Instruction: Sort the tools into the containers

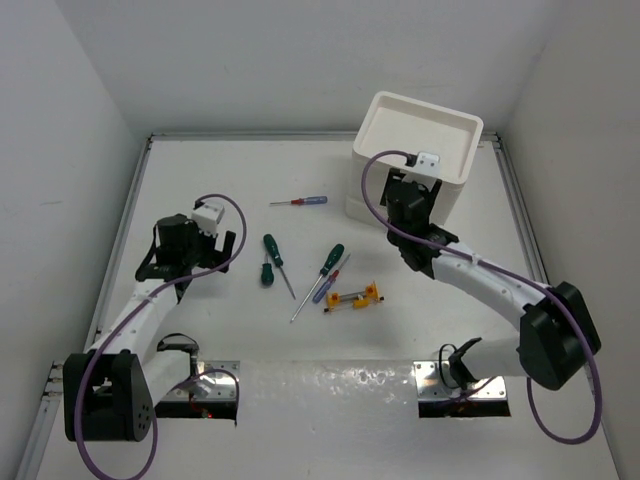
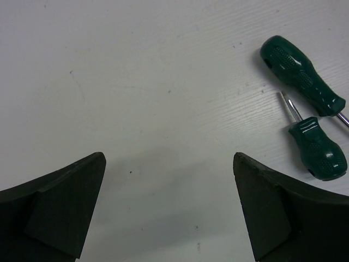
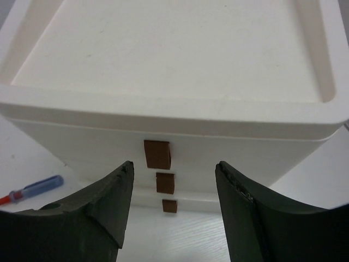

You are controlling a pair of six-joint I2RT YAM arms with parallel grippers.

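- The left arm reaches up from the near-left corner of the white surface (image 1: 200,180). Its left claw (image 2: 169,204) points down at bare surface near the left edge, jaws spread wide and gripping nothing.
- A small yellow-orange tool with a metal bar (image 1: 352,297) lies mid-surface, the tool nearest the near edge.
- Just left of it is a thin blue-handled screwdriver (image 1: 324,290), slanted close alongside a long dark-green-handled screwdriver (image 1: 331,258). Whether the two touch cannot be told.
- Further left, a stubby dark-green-handled screwdriver (image 1: 267,274) lies just beside a second long dark-green-handled screwdriver (image 1: 272,247), its shaft angled toward the near edge.
- Beyond these, a thin blue-and-red-handled screwdriver (image 1: 301,201) lies alone, parallel to the far edge.
- The right arm stretches from the near-right edge diagonally toward the far-right corner. Its right claw (image 3: 173,166) faces the drawer fronts, jaws apart and clamping nothing, with the tabs seen between its fingertips.
- In the far-right corner stands a white boxy plastic stack of three drawers (image 1: 372,135) with a rimmed tray top. All three drawers are pushed in, each with a small brown tab handle (image 3: 157,154).
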